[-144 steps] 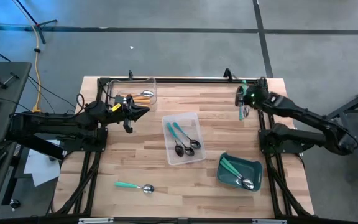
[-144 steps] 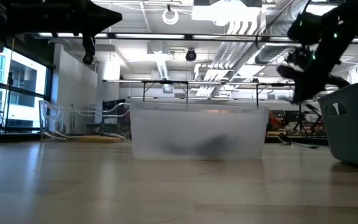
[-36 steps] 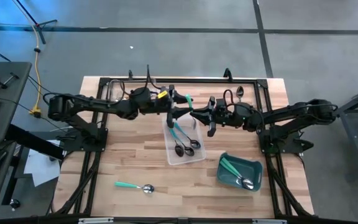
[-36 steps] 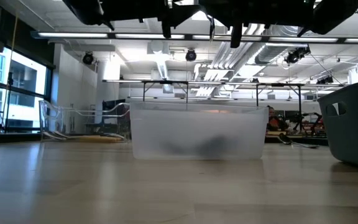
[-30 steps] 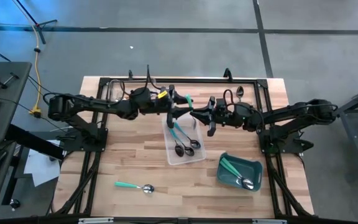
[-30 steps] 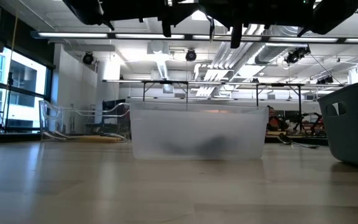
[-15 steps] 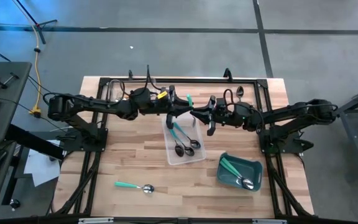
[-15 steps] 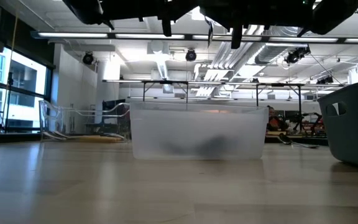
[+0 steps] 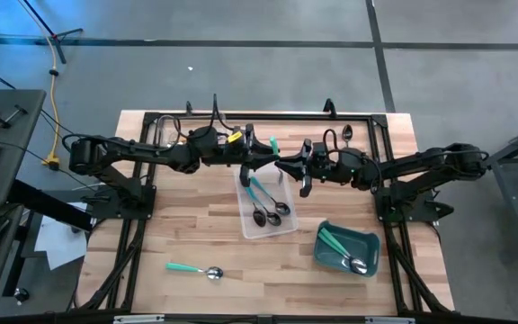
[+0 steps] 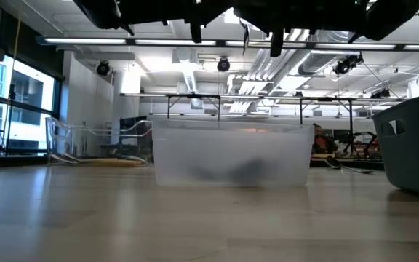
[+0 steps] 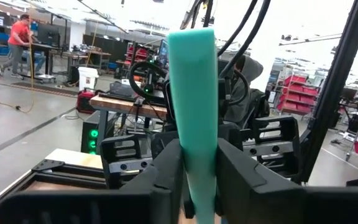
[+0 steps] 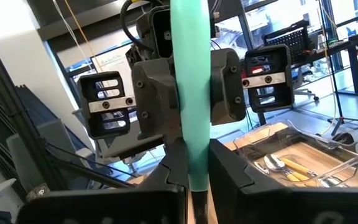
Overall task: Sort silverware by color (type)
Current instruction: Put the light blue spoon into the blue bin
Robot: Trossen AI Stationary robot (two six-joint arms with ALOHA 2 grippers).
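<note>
Both arms stretch level toward each other above the far half of the counter (image 9: 196, 225), meeting over the far edge of the clear tray (image 9: 281, 225) in the middle. The left pincer (image 9: 261, 160) and the right pincer (image 9: 288, 164) sit nearly nose to nose, well off the surface, and between them stands a spoon with a green handle (image 9: 273, 145). In the left wrist view the handle (image 11: 192, 93) rises upright with that pincer's dark fingers (image 11: 160, 180) pressed on both sides of it; in the right wrist view the same handle (image 12: 189, 87) runs between the right pincer's fingers (image 12: 229, 177) too, which are drawn narrow against it. So both pincers grip the one spoon at once.

Three spoons (image 9: 263, 202) lie inside the clear tray below. More green-handled spoons (image 9: 340, 247) rest in the teal bin (image 9: 367, 243) toward the right near corner. One green spoon (image 9: 194, 269) lies loose on the counter near the front left. Orange-handled spoons (image 12: 291, 167) sit in another clear tray (image 12: 347, 165) at the far left.
</note>
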